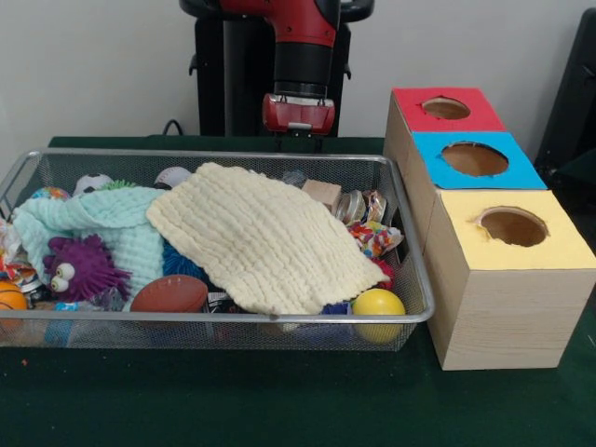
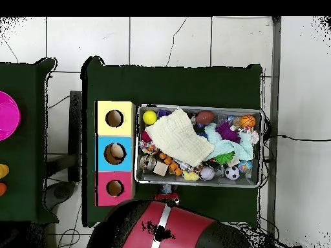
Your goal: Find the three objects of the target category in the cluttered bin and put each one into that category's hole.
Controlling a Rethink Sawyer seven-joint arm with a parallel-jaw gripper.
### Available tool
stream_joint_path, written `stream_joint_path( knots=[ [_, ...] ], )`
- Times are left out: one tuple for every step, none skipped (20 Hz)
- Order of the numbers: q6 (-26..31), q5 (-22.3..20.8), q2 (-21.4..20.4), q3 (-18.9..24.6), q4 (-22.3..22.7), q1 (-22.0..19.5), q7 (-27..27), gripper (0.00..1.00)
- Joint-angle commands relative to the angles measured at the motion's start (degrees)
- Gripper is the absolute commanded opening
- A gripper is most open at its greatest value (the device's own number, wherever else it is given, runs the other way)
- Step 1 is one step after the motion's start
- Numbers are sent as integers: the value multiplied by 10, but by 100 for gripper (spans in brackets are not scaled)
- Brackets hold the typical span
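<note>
The bin [image 1: 410, 244] sits on the green desk [image 1: 279, 400], filling the left and middle of the front view. It is full of toys. A big yellow cloth [image 1: 265, 237] lies over the middle of the pile, and a pale green cloth [image 1: 107, 228] lies to the left of it. Around them I can see a purple fuzzy toy [image 1: 82, 267] with big eyes, a small brown football [image 1: 169, 294], a yellow ball [image 1: 378, 305] in the lower right corner and an orange ball [image 1: 9, 298] at the far left.

Three wooden boxes stand in a row at the right, each with a round hole on top: red box [image 1: 447, 109], blue box [image 1: 475, 158], yellow box [image 1: 512, 226]. From above, something pale seems to lie inside the blue one.

I think the job is only starting. The cloths hide a lot, so a good first move would be to lift or push the yellow cloth aside and look under it. Grab it near an edge so no toys get dragged along.

The pincer [image 1: 299, 142] hangs at the top middle, behind the far rim of the bin. It touches nothing and holds nothing that I can see. Only its tips peek out under the red part, so I cannot tell how wide it is open.
</note>
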Motion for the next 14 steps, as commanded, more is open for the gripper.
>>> stream_joint_path(
  knots=[
    [-8,39,14,25,-103,1,96,100],
    [-6,39,14,26,-103,1,96,100],
    [-1,38,12,26,-102,0,96,100],
    [5,38,10,27,-101,0,95,100],
    [10,37,8,27,-100,0,95,100],
    [15,36,6,28,-99,0,94,100],
    [18,35,5,28,-99,1,93,100],
    [22,34,3,29,-99,0,92,100],
    [23,33,4,30,-99,0,92,100],
    [23,33,4,30,-99,0,92,100],
    [24,33,4,30,-99,0,92,100],
    [24,33,4,30,-99,0,92,100],
    [25,33,4,30,-99,1,92,100],
    [25,33,3,29,-99,1,91,100]
  ],
)
